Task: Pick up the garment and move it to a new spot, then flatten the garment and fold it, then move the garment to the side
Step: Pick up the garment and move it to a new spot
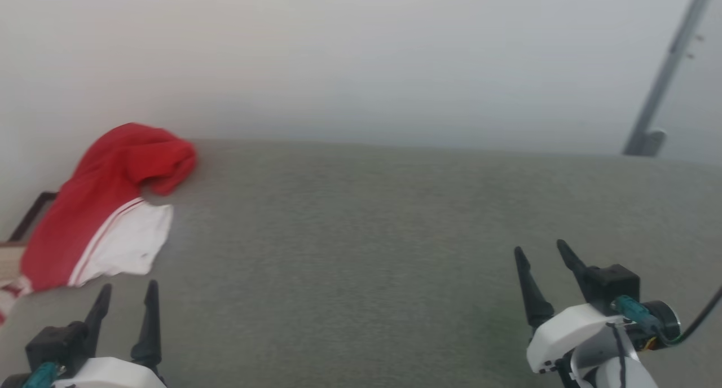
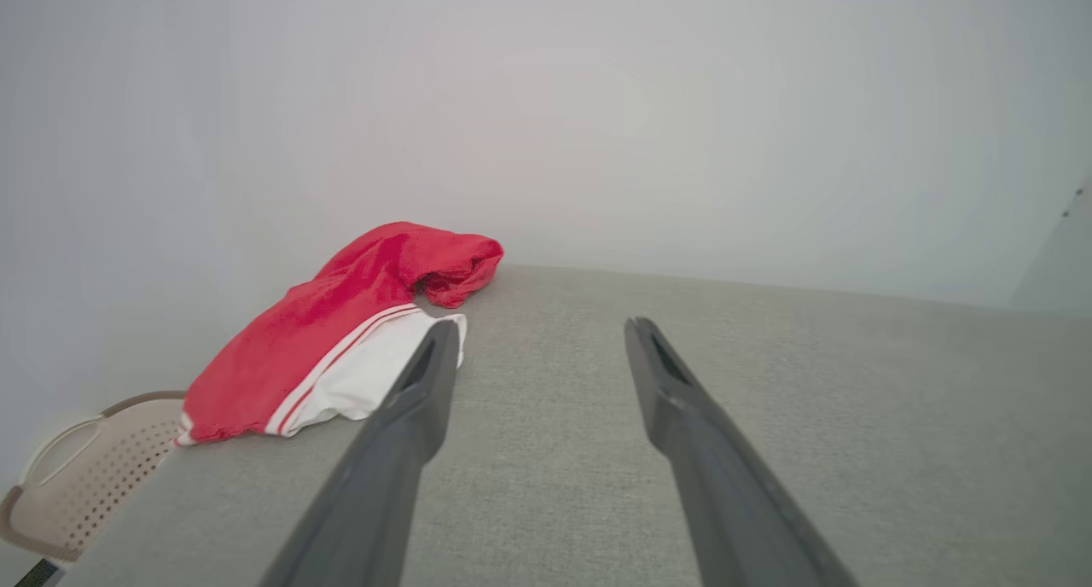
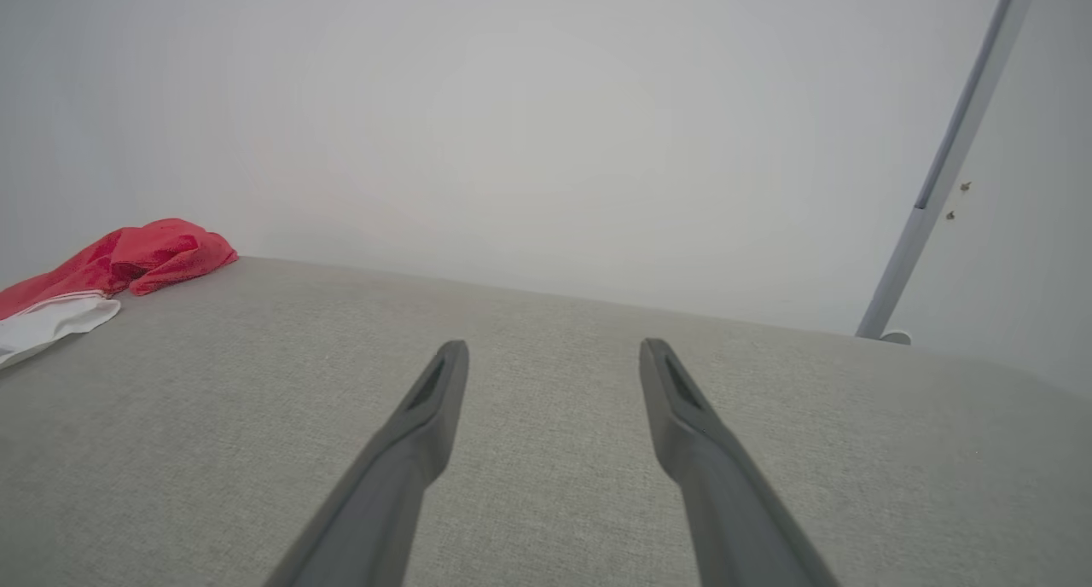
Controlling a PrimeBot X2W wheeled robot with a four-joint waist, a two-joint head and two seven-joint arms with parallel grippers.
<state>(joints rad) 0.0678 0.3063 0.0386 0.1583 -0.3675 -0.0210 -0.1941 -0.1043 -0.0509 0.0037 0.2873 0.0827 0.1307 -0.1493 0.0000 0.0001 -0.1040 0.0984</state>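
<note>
Two grippers, and both are empty. Your left gripper (image 1: 130,286) has its fingers spread apart at the lower left of the head view, and your right gripper (image 1: 540,247) is parted the same way, well apart from it across the grey cushioned surface (image 1: 361,252). The garment (image 1: 101,207) lies heaped at the far left corner of that surface, close to the pale wall. Its red body is humped up at the far end and a white panel edged with stripes is turned toward you. Its left side seems to spill over the edge, above a beige perforated basket (image 2: 77,476). Expect it to be light and limp, with a soft nap that should grip well. It will sag and trail rather than keep any shape, so a pinch on one thin layer may drag the rest along. You would do best to take it with the left gripper, closing on the thick red fold near the hump or on the striped seam, where the layers bunch together.
</note>
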